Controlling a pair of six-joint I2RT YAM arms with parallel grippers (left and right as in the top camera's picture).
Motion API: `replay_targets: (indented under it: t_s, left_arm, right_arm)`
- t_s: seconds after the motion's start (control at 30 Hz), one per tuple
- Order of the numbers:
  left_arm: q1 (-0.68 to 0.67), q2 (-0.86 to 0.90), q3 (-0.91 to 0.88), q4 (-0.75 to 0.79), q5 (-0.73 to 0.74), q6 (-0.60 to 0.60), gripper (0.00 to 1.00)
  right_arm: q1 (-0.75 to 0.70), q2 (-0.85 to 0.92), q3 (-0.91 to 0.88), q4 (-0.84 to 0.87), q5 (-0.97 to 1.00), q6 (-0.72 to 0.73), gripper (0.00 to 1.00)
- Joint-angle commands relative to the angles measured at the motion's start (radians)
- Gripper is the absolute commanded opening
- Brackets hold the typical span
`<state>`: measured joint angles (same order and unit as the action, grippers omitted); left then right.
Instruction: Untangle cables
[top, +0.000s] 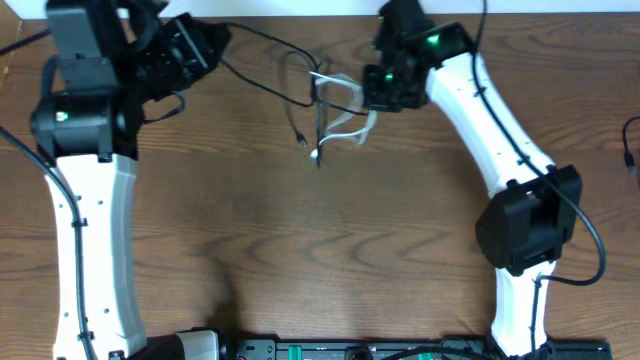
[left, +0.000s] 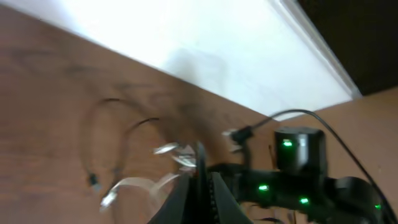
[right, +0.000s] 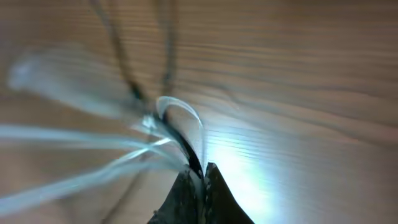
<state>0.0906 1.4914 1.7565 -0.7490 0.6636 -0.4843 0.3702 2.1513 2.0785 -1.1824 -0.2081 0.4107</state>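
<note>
overhead, the black cable (top: 262, 42) and white cable (top: 345, 112) hang tangled above the wooden table (top: 300, 250), between the arms. the right gripper (top: 366, 98), under green lights (top: 432, 40), is pinched tight on a white cable loop. the left gripper (top: 218, 40) is closed too, seemingly on the black cable, though its wrist view is blurred.
</note>
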Motion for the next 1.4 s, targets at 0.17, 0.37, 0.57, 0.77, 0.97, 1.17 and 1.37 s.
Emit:
replay_targets:
  t_s: [0.17, 0.37, 0.57, 0.77, 0.97, 1.17, 1.37]
  left_arm:
    - [0.159, -0.018, 0.002, -0.122, -0.116, 0.109, 0.07]
    - [0.169, -0.013, 0.002, -0.196, -0.154, 0.183, 0.07]
    - [0.166, -0.004, 0.0, -0.259, -0.208, 0.203, 0.08]
    - [0.158, 0.008, 0.0, -0.26, -0.208, 0.203, 0.07]
    - [0.147, 0.011, -0.011, -0.267, -0.208, 0.203, 0.08]
    - [0.123, 0.013, -0.035, -0.267, -0.208, 0.203, 0.08]
    - [0.101, 0.013, -0.035, -0.264, -0.208, 0.203, 0.07]
  right_arm:
    - [-0.119, 0.011, -0.04, -0.111, 0.501, -0.014, 0.01]
    - [-0.157, 0.005, -0.033, -0.143, 0.631, -0.029, 0.01]
    - [-0.181, -0.032, 0.048, -0.183, 0.227, -0.313, 0.01]
    - [-0.202, -0.134, 0.269, -0.227, -0.197, -0.518, 0.01]
    - [-0.216, -0.229, 0.377, -0.172, -0.268, -0.483, 0.01]
    - [-0.211, -0.237, 0.361, -0.208, -0.203, -0.442, 0.01]
    - [-0.178, -0.164, 0.307, -0.181, -0.203, -0.453, 0.36]
